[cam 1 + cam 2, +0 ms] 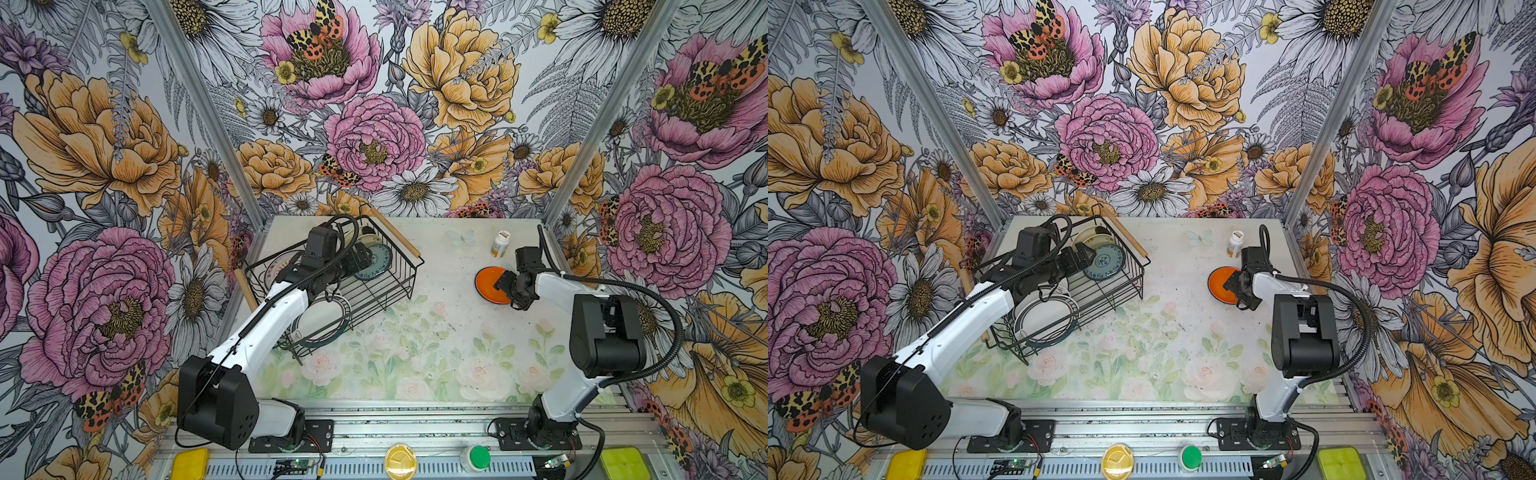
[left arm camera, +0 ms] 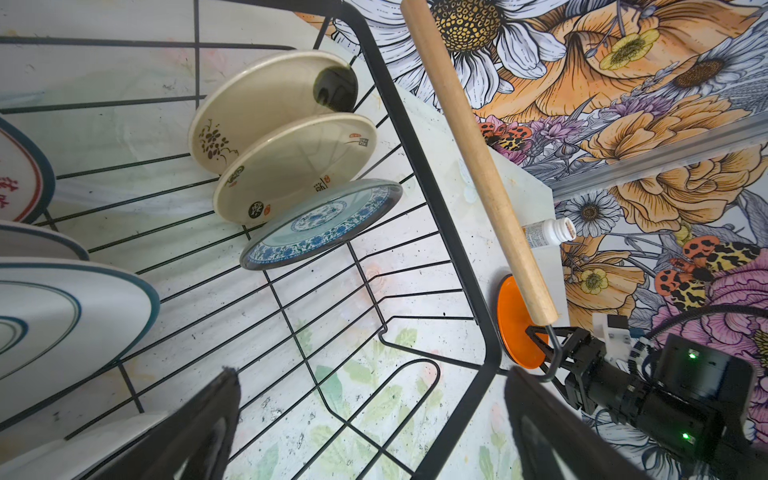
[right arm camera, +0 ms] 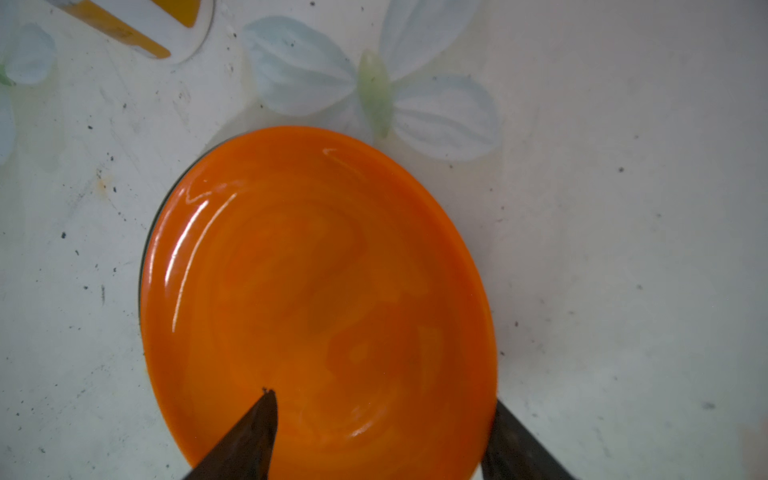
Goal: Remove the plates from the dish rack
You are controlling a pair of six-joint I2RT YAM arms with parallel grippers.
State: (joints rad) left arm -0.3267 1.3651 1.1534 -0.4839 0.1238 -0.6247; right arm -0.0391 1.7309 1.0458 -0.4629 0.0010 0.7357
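Glossy orange plate (image 3: 316, 270) lies flat, the right gripper (image 3: 382, 399) spread wide astride its rim. The left gripper (image 2: 370, 374) gapes empty over the wire dish rack (image 2: 480, 166).

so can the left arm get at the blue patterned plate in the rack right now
Probably yes. The left arm reaches inside the dish rack, jaws wide open, and the blue patterned plate leans just ahead with nothing between them.
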